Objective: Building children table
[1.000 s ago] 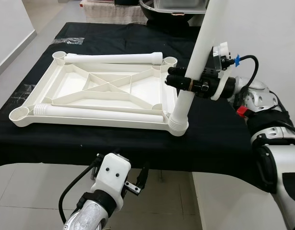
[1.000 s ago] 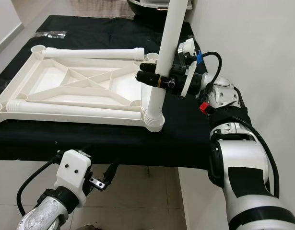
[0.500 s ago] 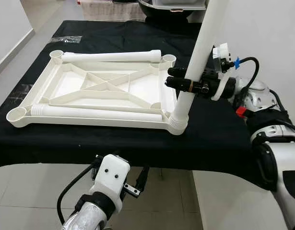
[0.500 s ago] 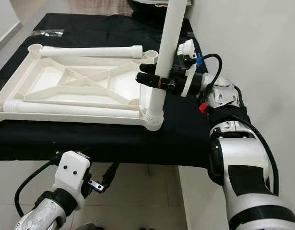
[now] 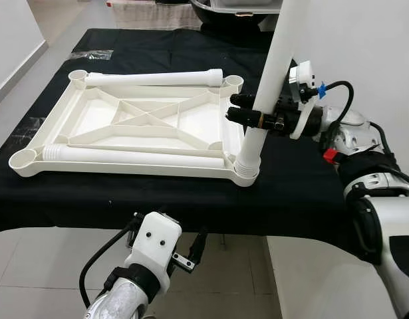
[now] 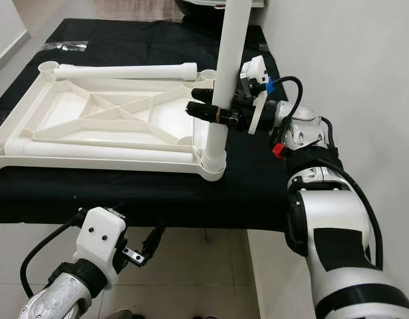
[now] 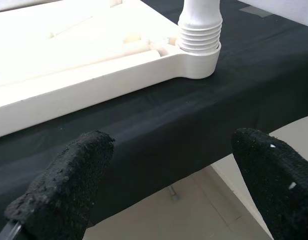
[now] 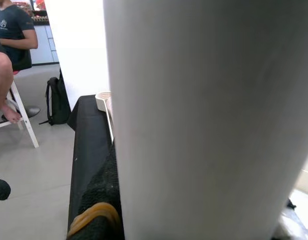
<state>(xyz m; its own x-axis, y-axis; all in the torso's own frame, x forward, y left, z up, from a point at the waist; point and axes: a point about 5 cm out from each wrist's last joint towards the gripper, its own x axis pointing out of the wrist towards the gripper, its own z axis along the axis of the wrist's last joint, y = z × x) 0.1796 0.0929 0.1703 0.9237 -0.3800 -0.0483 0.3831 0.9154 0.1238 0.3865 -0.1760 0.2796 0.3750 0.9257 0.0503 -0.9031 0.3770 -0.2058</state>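
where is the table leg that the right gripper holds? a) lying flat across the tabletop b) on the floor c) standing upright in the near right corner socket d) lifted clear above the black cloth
c: the right gripper is shut on the table leg, which stands upright with its ribbed end in the near right corner socket of the upturned tabletop.

Tabletop frame [image 5: 137,126] and upright leg [image 5: 274,73] — plain white plastic. Counter [image 5: 304,179] cloth: solid black. Right tool [image 5: 247,117] black, gold band; left tool [image 7: 164,185] pads black. Floor tiles pale grey.
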